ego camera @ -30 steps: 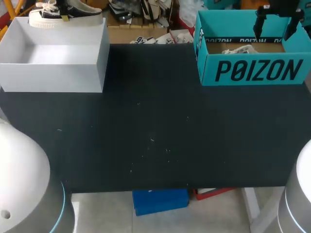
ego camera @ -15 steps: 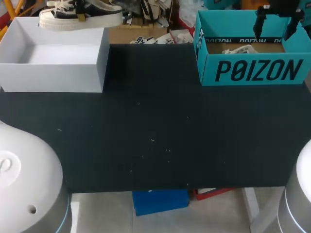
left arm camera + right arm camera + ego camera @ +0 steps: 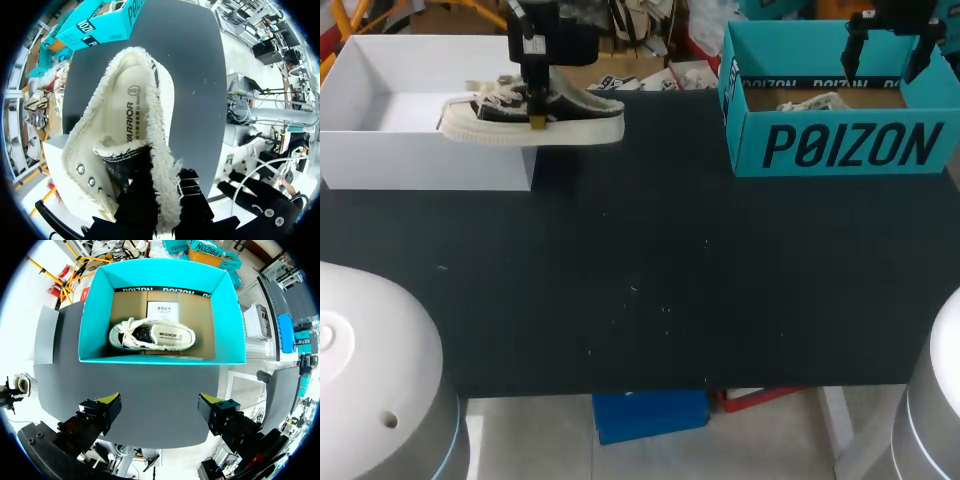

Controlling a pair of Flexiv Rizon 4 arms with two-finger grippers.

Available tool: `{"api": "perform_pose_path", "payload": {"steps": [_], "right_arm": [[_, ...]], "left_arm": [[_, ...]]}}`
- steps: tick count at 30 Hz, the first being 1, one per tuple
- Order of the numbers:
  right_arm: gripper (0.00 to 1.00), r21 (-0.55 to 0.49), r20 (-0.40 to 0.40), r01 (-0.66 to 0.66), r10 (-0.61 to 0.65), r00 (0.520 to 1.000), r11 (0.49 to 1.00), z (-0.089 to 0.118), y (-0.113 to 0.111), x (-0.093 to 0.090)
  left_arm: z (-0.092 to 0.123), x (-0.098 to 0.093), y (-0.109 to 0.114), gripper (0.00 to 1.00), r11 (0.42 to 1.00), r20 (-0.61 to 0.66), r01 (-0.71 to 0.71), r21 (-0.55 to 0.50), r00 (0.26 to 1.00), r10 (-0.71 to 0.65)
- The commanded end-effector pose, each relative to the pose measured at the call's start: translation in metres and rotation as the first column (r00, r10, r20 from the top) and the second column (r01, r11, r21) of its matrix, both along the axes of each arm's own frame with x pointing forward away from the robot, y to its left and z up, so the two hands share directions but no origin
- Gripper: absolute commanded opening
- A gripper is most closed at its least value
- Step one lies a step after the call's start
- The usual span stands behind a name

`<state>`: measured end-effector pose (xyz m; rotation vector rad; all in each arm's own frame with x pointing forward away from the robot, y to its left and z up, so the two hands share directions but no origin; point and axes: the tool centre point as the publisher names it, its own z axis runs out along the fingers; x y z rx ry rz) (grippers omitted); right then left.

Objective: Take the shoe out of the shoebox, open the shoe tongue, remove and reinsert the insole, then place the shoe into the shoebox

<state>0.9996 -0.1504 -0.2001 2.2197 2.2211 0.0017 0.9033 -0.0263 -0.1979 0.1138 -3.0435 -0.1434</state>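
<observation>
A low black-and-cream shoe [image 3: 570, 120] with a fleece lining hangs over the right front corner of the open white box [image 3: 430, 165]. My left gripper [image 3: 533, 105] is shut on it from above. In the left wrist view, the gripper [image 3: 160, 200] pinches the fleecy collar of the shoe [image 3: 135, 105] beside the tongue, and the insole shows inside. A second, similar shoe [image 3: 152, 335] sits upright in the teal shoebox [image 3: 160, 270] at the far right. My right gripper [image 3: 162, 400] stands open above that box's front wall; the head view shows it [image 3: 888, 62] over the teal shoebox [image 3: 850, 145].
The black table [image 3: 670, 270] stretches between the two boxes and toward the front edge. The white box holds nothing that I can see.
My left arm has brought the shoe from behind the white box's far wall forward and to the right. The right arm has not moved.
</observation>
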Motion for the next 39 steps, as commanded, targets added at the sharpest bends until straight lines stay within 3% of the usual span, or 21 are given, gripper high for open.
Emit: {"api": "perform_pose_path", "payload": {"steps": [1,18,24,39], "right_arm": [[1.00,0.000,-0.001,0.000,0.000,1.000,1.000,0.000,0.000,0.000],[1.00,0.000,-0.001,0.000,0.000,1.000,1.000,0.000,0.000,0.000],[1.00,0.000,-0.001,0.000,0.000,1.000,1.000,0.000,0.000,0.000],[1.00,0.000,-0.001,0.000,0.000,1.000,1.000,0.000,0.000,0.000]], "left_arm": [[-0.018,-0.032,-0.011,0.00,0.998,0.427,0.045,0.052,0.902,-0.063],[-0.104,-0.055,-0.078,0.00,0.995,0.414,0.086,0.040,0.905,-0.095],[-0.125,-0.070,-0.098,0.00,0.993,0.385,0.118,0.025,0.915,-0.118],[-0.183,-0.083,-0.119,0.00,0.992,0.309,0.126,0.014,0.943,-0.124]]}}
